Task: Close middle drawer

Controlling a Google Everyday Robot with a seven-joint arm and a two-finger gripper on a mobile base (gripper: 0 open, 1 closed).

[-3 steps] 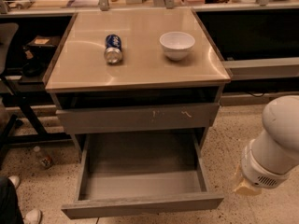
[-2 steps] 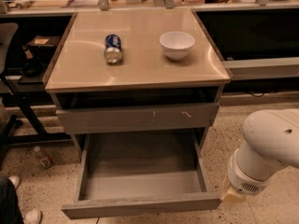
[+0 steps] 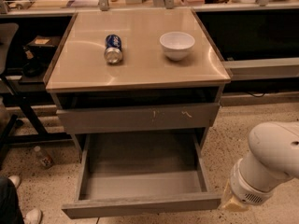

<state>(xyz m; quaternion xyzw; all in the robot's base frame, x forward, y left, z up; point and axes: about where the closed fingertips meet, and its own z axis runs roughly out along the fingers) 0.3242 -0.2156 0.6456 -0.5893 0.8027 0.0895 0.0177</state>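
- A grey cabinet with a tan top [image 3: 149, 71] fills the centre of the camera view, seen from above and in front.
- The middle drawer [image 3: 140, 206] is pulled far out toward 6 o'clock, showing its deep grey box and plain front panel.
- Just above it, at the centre, sits a shut drawer front with pale scratch marks [image 3: 138, 118].
- The gripper [image 3: 232, 203] is low at 5 o'clock, at the tip of a bulky white arm [image 3: 268, 164], just beside the right end of the middle drawer's front panel. I cannot tell whether it touches the panel, but it is closed.
- On the cabinet top, toward 12 o'clock, a blue can [image 3: 112, 48] lies on its side, with a white bowl [image 3: 177, 45] at its 3 o'clock.
- A small bottle [image 3: 43, 157] lies on the speckled floor at 8 o'clock.
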